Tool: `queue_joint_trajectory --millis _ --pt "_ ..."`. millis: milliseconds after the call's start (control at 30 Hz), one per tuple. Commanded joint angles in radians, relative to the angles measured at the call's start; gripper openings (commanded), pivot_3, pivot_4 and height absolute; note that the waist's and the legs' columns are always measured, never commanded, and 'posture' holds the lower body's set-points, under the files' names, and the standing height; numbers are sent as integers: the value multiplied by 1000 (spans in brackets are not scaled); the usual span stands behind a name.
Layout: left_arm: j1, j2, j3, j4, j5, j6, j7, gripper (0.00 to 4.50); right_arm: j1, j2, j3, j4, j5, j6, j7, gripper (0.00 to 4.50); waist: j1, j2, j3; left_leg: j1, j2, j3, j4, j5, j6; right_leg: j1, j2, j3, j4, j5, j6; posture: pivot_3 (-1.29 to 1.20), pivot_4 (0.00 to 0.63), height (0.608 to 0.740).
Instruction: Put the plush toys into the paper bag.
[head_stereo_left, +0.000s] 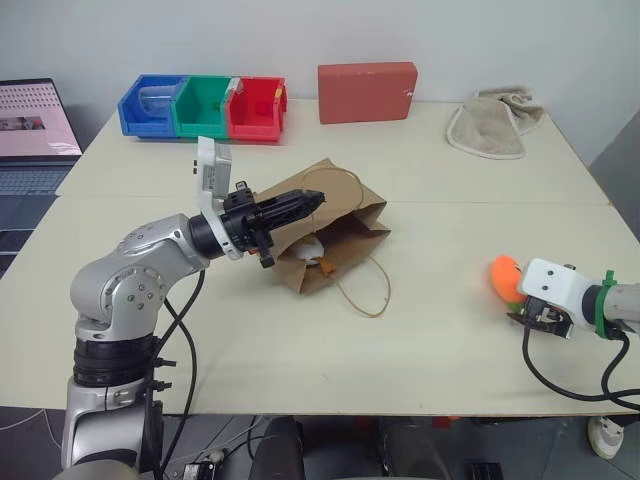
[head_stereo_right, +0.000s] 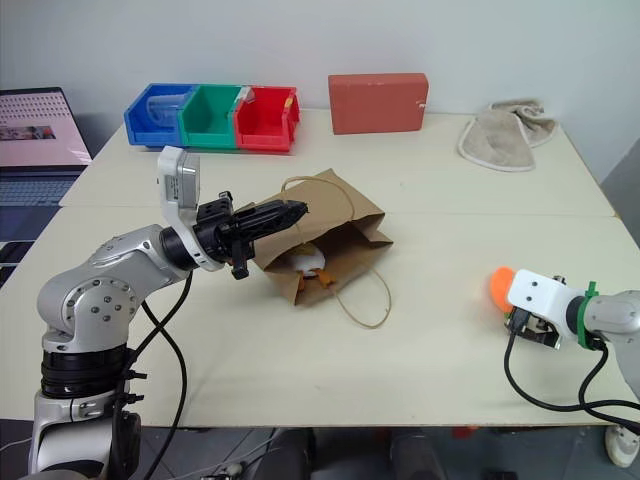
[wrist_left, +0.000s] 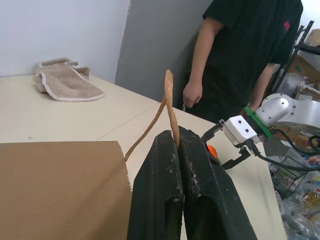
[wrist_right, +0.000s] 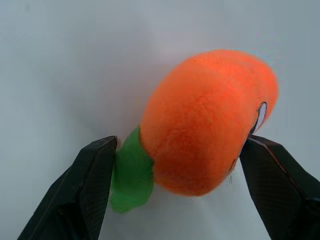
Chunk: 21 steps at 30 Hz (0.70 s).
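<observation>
Orange plush, round with a green leaf (wrist_right: 200, 125), lies on the pale wooden table (head_stereo_left: 420, 340) near its right edge, well apart from the brown kraft paper bag (head_stereo_left: 335, 235) that lies on its side about the middle of the table. The right gripper (wrist_right: 185, 165) is spread wide with one black finger on either side of this toy: the leaf end is just beside one finger (wrist_right: 87, 187), the rounded far end just beside the other (wrist_right: 280, 182). So the toy's long axis runs across from finger to finger, and I judge that closing would squeeze it end to end; whether the pads touch it yet cannot be told.

The left gripper (wrist_left: 177, 150) is pressed shut on the bag's thin tan cord handle (wrist_left: 167, 102), holding the upper lip of the mouth lifted. Inside the mouth rests the white egg-shaped plush with orange feet (head_stereo_right: 310, 265), so one toy looks already stowed.

The right arm is by far the nearer to the orange toy. The mouth opens toward the table's near edge, so the carry would likely run leftward toward the centre.
</observation>
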Motion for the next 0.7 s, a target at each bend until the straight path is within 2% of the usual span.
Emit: queue_joint_trajectory --millis 33,200,300,333,467,533,633,700 --pt "-1 12 18 -42 -7 -13 0 0 -19 -2 0 15 -30 -37 -15 2919 2 0 0 0 0 0 0 0 0 0 0 0 0 0 0 0 150 740" --pt "-2 11 26 -42 -12 -12 9 0 -45 20 -13 27 -18 -63 -18 1093 4 0 0 0 0 -1 0 0 0 0 0 -1 0 0 1 0 150 740" --pt "-5 13 28 -38 -12 -13 8 0 -66 14 -23 26 2 -127 13 178 1 0 0 0 0 0 0 0 0 0 0 0 0 0 0 0 150 740" --pt "-8 13 27 -34 -10 -15 6 0 -75 10 -26 18 20 -139 39 14 1 0 0 0 0 0 0 0 0 0 0 0 0 0 0 0 150 740" --pt "-23 11 30 -22 -12 -17 4 0 -115 22 -42 -71 151 -104 138 14 2 0 0 0 0 -1 0 0 0 0 0 0 0 0 1 0 150 740" --pt "-34 13 35 -17 -17 -15 1 0 -174 52 -35 -167 268 0 168 14 2 0 0 0 0 -1 0 0 0 0 0 -1 0 1 1 0 150 740" --pt "-43 17 38 -11 -18 -15 -4 0 -258 101 -8 -245 359 114 156 14 2 0 0 0 0 -2 0 0 0 0 0 -1 1 1 1 0 150 740" --pt "-52 18 40 -9 -21 -15 -7 0 -344 175 48 -239 355 148 107 14 3 0 0 0 0 -3 0 0 0 1 0 -2 0 1 1 0 150 740"
